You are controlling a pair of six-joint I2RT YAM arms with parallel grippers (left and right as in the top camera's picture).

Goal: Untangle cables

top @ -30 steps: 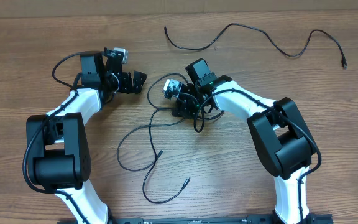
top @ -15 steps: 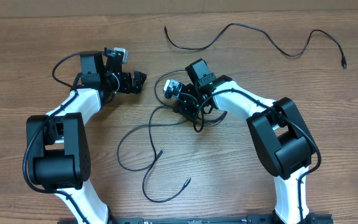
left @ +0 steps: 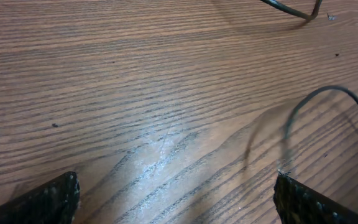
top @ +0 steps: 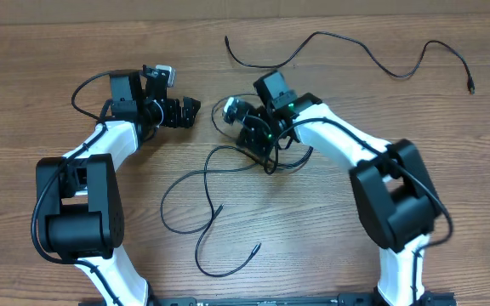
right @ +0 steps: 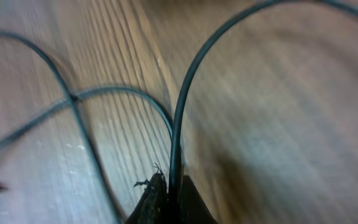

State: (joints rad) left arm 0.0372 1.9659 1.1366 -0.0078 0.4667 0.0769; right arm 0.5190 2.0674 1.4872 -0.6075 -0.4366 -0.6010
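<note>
Right gripper (right: 169, 198) is clamped on one black cable (right: 176, 130) from the tangled cables (top: 209, 170) lying mid-worktop (top: 41, 51) (a separate cable (top: 316, 34) lies apart, near the far edge). Left gripper (top: 185, 110) stands wide open, holding nothing.

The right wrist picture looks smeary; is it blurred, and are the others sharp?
Right wrist view: blurred, brown wooden table smeared, thin black cable pinched in the fingers soft-edged. Left wrist view: sharp grain, a pale glare patch on the wood. Overhead view: evenly lit, crisp except for the blurred right arm.
</note>
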